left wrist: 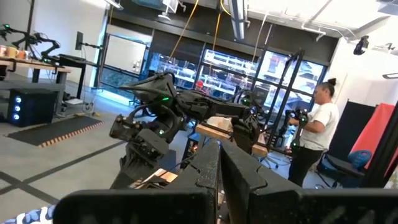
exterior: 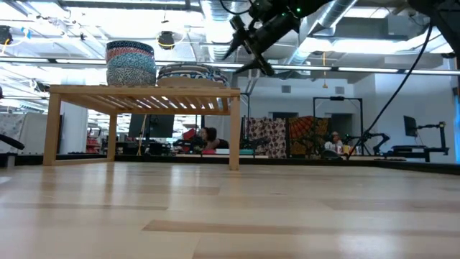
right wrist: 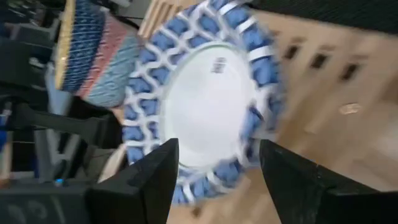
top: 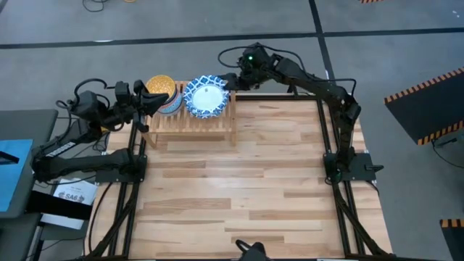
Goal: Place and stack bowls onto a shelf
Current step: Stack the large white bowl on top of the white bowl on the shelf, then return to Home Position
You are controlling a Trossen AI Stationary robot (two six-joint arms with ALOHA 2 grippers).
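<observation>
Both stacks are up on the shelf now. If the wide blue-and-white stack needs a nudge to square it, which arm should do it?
Probably right: the right gripper hangs open beside the wide blue-and-white stack. The left gripper, shut, sits by the small-bowl stack.

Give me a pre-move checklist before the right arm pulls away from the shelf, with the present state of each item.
1. Right gripper open and free of the wide blue-and-white bowl stack: ok, fingers are spread with the bowl beyond them.
2. Wide stack resting fully on the shelf: ok, it sits level on the slats in the low view.
3. Small bowl stack upright on the shelf: ok.
4. Gap between the two stacks: cannot tell, they look touching from above.
5. Left gripper clear of the small stack: not ok, it sits right beside it.
6. All eight bowls accounted for: cannot tell, stacked bowls hide each other.
</observation>
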